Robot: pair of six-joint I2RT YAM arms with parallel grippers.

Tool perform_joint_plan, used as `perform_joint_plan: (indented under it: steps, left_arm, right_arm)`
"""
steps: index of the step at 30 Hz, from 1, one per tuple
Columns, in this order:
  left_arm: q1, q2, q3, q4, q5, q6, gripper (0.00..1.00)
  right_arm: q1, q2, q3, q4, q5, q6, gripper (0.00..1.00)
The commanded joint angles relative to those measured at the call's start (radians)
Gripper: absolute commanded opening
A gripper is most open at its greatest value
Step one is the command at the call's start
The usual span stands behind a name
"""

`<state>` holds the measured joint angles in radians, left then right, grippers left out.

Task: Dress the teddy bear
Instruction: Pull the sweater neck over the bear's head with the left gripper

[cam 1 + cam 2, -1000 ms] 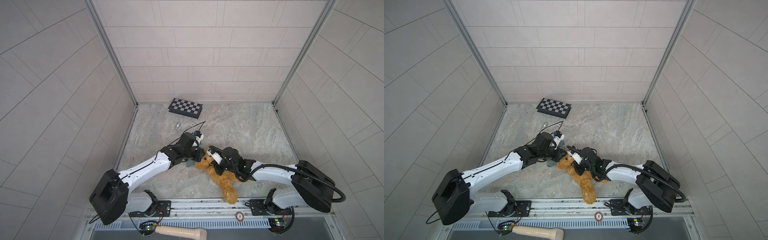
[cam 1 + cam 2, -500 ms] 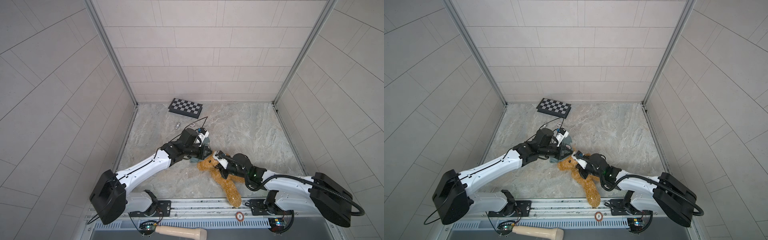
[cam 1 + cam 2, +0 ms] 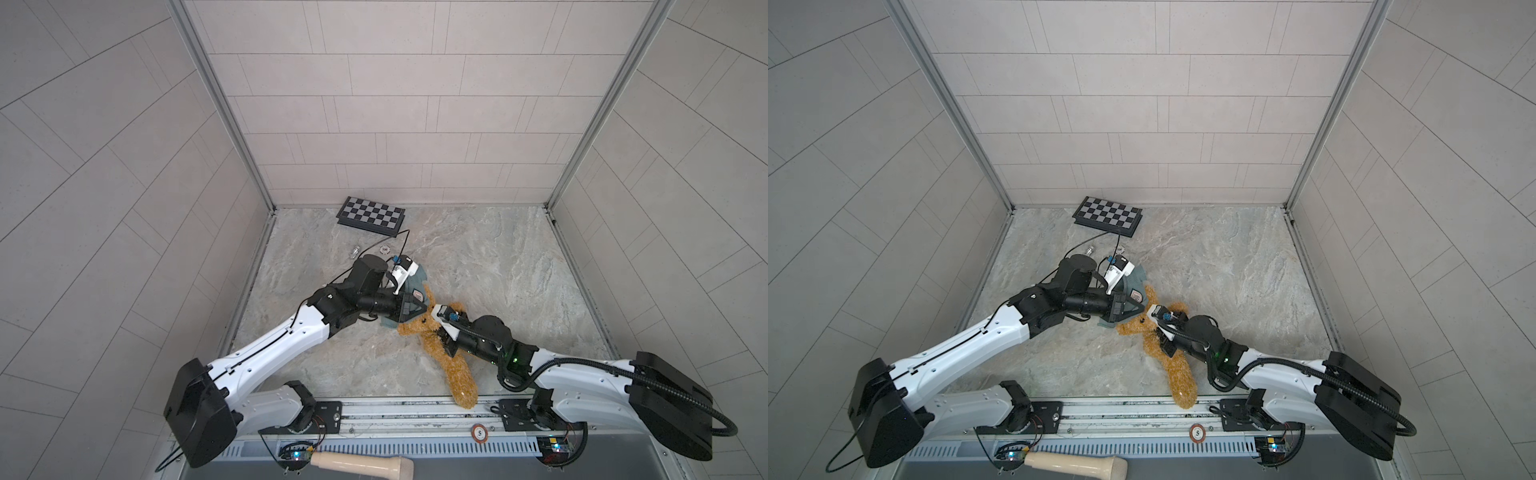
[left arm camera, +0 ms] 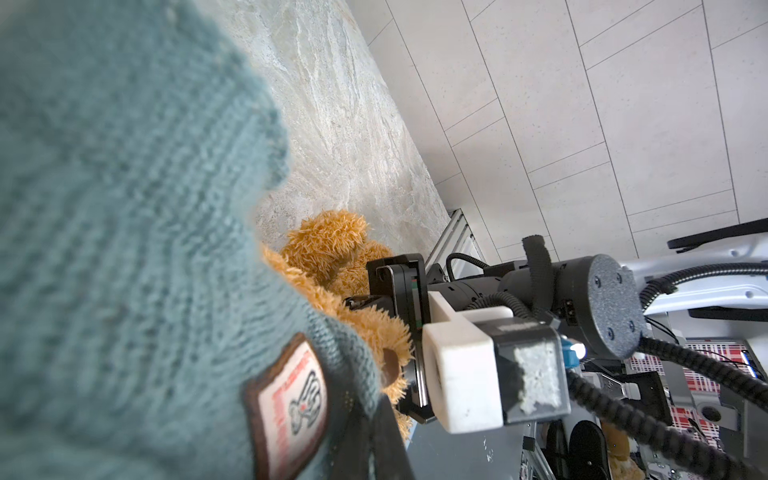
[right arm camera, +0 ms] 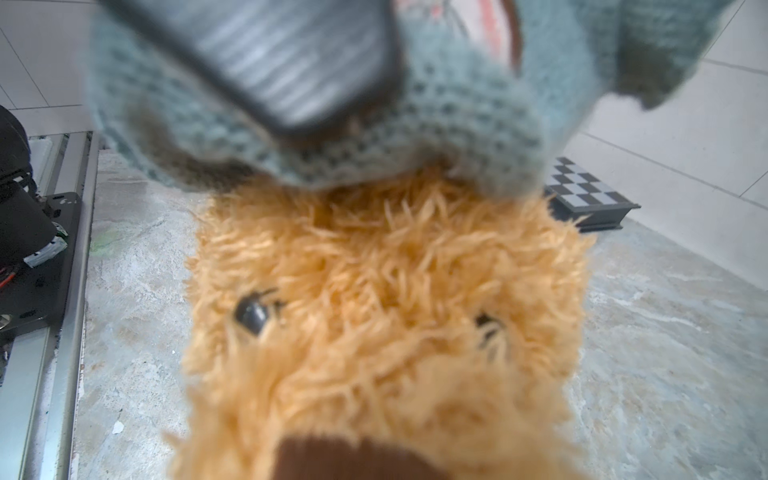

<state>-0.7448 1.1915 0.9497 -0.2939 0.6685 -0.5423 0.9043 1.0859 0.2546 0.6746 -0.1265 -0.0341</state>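
The teddy bear [image 3: 455, 370] [image 3: 1177, 374] is golden-brown and shaggy. It lies near the front of the marble floor with one leg reaching the front rail. My right gripper [image 3: 440, 338] [image 3: 1160, 338] is buried in the fur at its chest and shut on it. The right wrist view is filled by the teddy bear's face [image 5: 386, 291], which hides the jaws. My left gripper [image 3: 415, 311] [image 3: 1131, 311] [image 4: 365, 436] is shut on a teal knitted garment [image 3: 415, 282] [image 3: 1133, 282] [image 4: 124, 208] with a brown-edged patch. The garment's edge [image 5: 457, 137] rests against the top of the bear's head.
A folded chessboard [image 3: 371, 215] [image 3: 1109, 215] [image 5: 590, 195] lies at the back by the wall. A poker chip [image 3: 385, 249] and a small glass bottle [image 3: 355, 250] lie just behind my left wrist. The metal rail [image 3: 395, 409] runs along the front edge.
My left gripper has carried the garment right, onto the bear's head. The right arm has swung out to the right and drawn back, and the bear's leg still stretches to the rail.
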Motion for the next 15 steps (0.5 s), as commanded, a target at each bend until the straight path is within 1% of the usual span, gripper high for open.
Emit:
perform_joint_plan:
  steps: [1, 3, 6, 9, 11, 13, 15]
  left_arm:
    - [-0.005, 0.002, 0.079, -0.115, -0.041, 0.061, 0.00]
    - [-0.005, -0.001, 0.095, -0.134, -0.084, 0.069, 0.00]
    - [-0.020, 0.006, 0.090, -0.088, -0.097, 0.033, 0.00]
    - [-0.074, 0.041, 0.087, -0.035, -0.137, 0.004, 0.00]
    - [-0.106, 0.061, 0.106, -0.027, -0.170, 0.008, 0.00]
    - [-0.126, 0.073, 0.114, 0.010, -0.164, -0.007, 0.00]
    - [-0.137, 0.085, 0.128, 0.006, -0.162, -0.016, 0.00]
  right_arm:
    - [0.008, -0.053, 0.008, 0.116, 0.012, -0.069, 0.00]
    - [0.010, -0.073, 0.005, 0.133, 0.013, -0.072, 0.00]
    - [0.011, -0.092, -0.004, 0.185, 0.009, -0.049, 0.00]
    - [0.016, -0.086, 0.000, 0.230, 0.006, -0.029, 0.00]
    - [0.023, -0.078, 0.011, 0.214, 0.025, -0.045, 0.00]
    - [0.024, -0.064, 0.007, 0.216, 0.052, -0.067, 0.00]
    - [0.023, -0.062, -0.014, 0.267, 0.076, -0.073, 0.00]
